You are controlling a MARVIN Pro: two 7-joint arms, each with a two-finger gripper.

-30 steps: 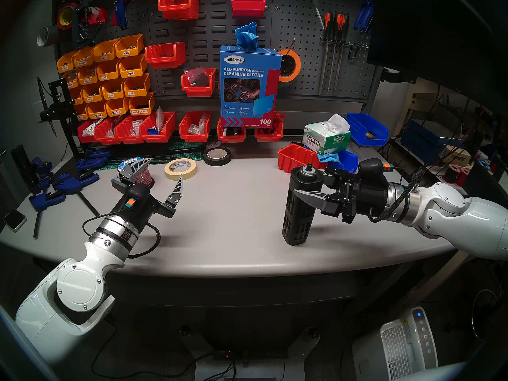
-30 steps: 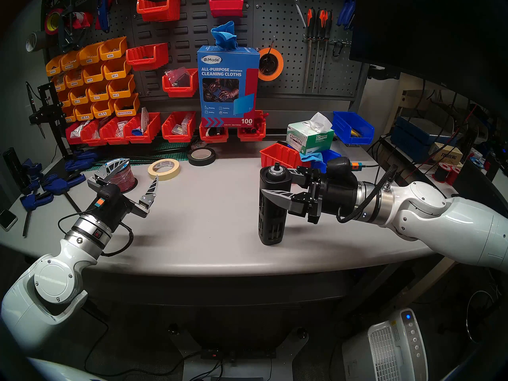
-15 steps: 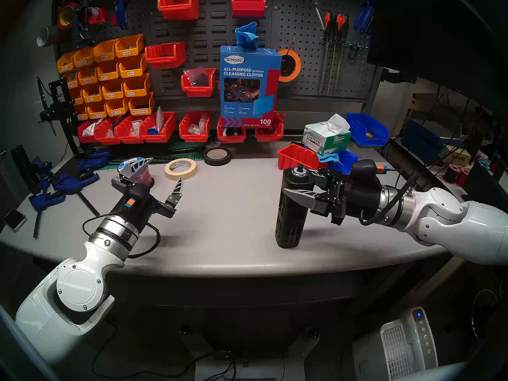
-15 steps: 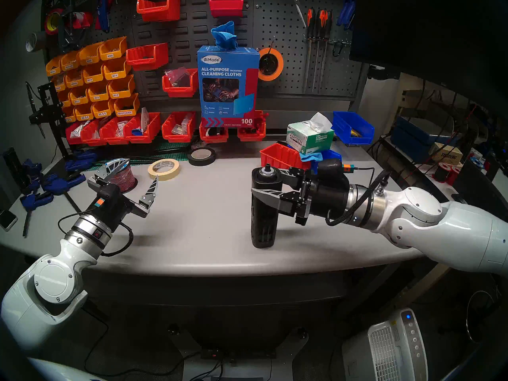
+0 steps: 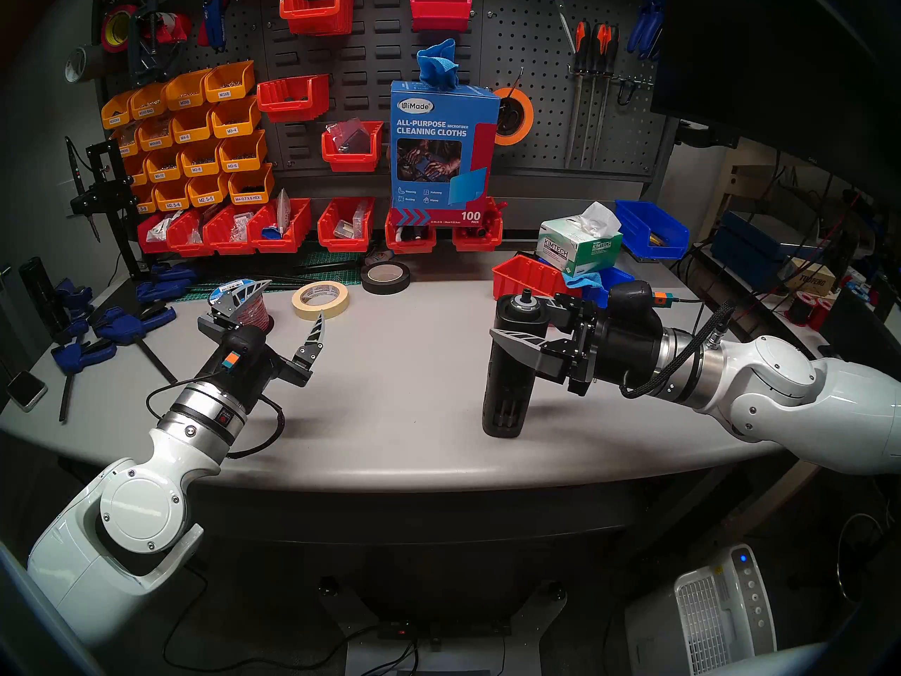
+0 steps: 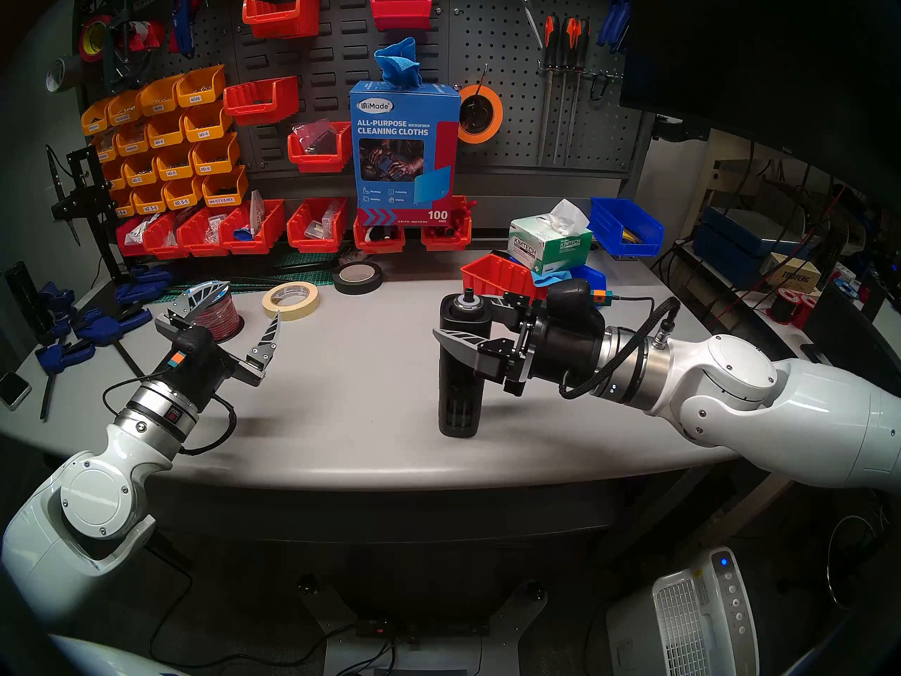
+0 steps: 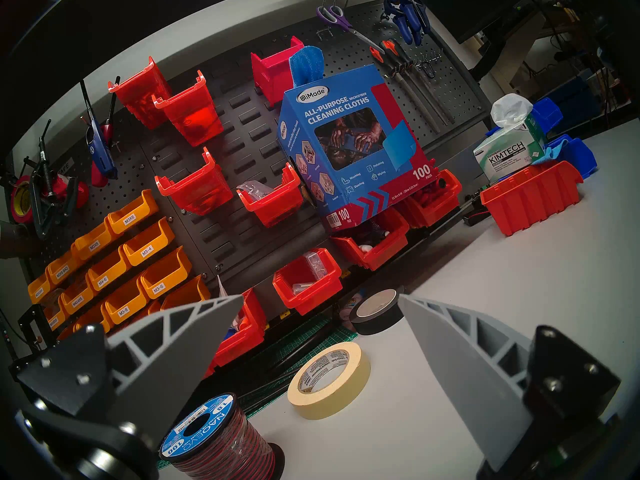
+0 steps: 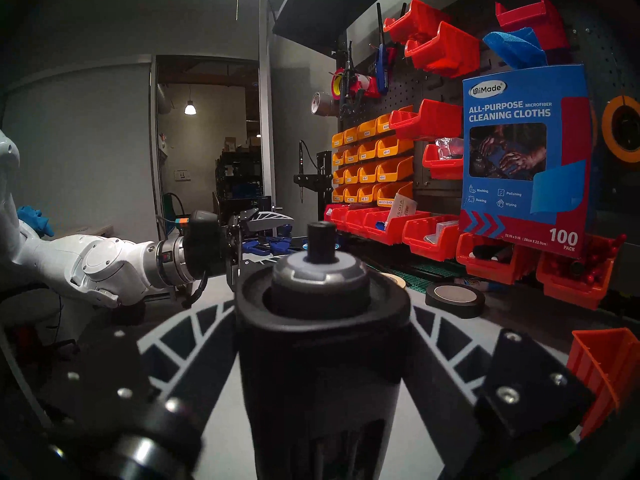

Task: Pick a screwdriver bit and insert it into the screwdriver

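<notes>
Matte black slotted screwdriver (image 5: 512, 363) pinched by right jaws, left jaws spread

Matt black plastic screwdriver (image 5: 512, 363) with a silvery metal collar on a smooth grey table (image 5: 414, 367)

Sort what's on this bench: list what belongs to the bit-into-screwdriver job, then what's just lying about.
Belongs to the job:
- screwdriver, upright, gripped by the right gripper
- left gripper, open, empty
- no loose bit visible

Lying about:
- masking tape
- black tape
- wire spool
- tissue box
- blue clamps
</notes>
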